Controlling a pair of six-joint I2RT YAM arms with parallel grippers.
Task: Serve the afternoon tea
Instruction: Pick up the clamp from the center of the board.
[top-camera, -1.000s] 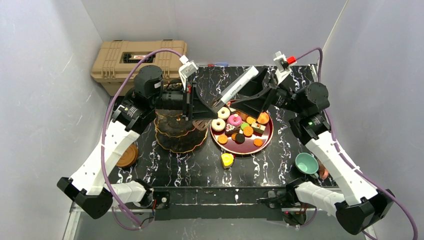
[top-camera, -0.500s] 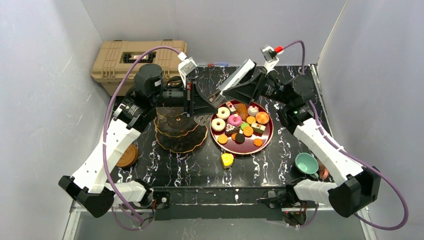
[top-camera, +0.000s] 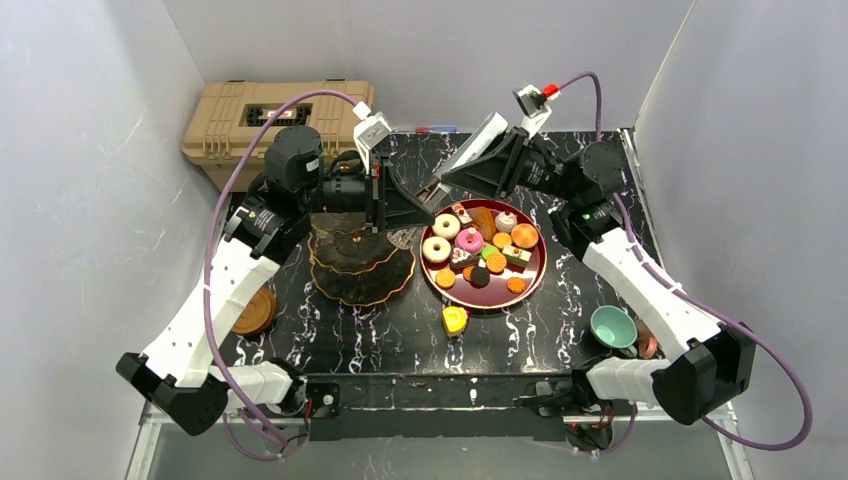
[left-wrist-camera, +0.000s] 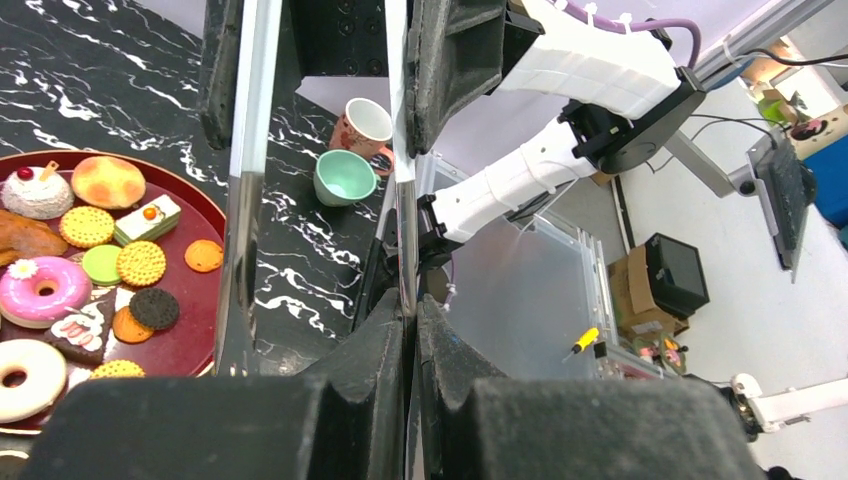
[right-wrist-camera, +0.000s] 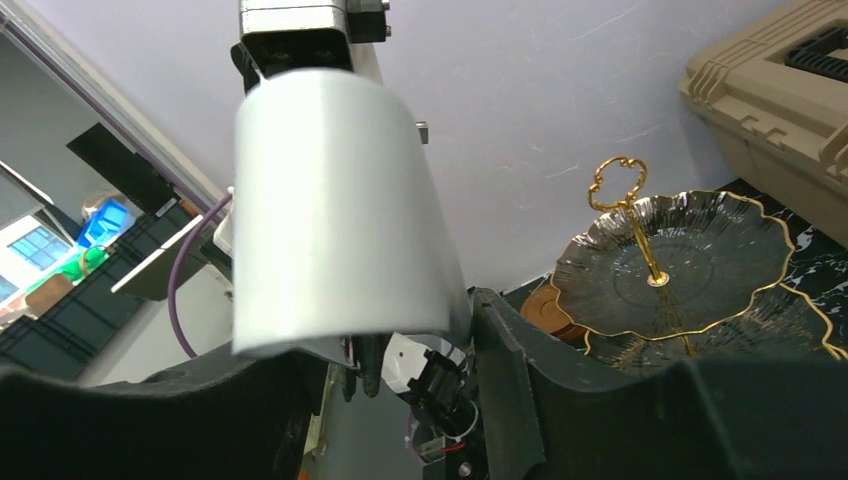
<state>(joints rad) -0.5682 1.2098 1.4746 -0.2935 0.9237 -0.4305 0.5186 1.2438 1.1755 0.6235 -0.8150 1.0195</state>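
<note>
Silver tongs (top-camera: 478, 148) hang tilted above the far edge of the dark red tray (top-camera: 535, 275), which holds toy sweets (top-camera: 469, 240). My right gripper (top-camera: 468, 172) is part open around the tongs' wide upper end (right-wrist-camera: 335, 220). My left gripper (top-camera: 425, 209) is shut on one thin tong arm (left-wrist-camera: 400, 200); the other arm (left-wrist-camera: 245, 200) stands free beside it. The dark three-tier stand (top-camera: 360, 262) with gold rims stands left of the tray and also shows in the right wrist view (right-wrist-camera: 670, 270). A yellow cake piece (top-camera: 455, 320) lies on the table.
A teal cup (top-camera: 612, 326) and a second cup (top-camera: 646, 346) sit at the near right, and both show in the left wrist view (left-wrist-camera: 343, 177). Brown saucers (top-camera: 255, 312) are stacked at the near left. A tan case (top-camera: 270, 115) stands at the far left.
My right gripper has moved back and partly closed around the tongs. My left gripper has stayed on the tong arm, shifting slightly back.
</note>
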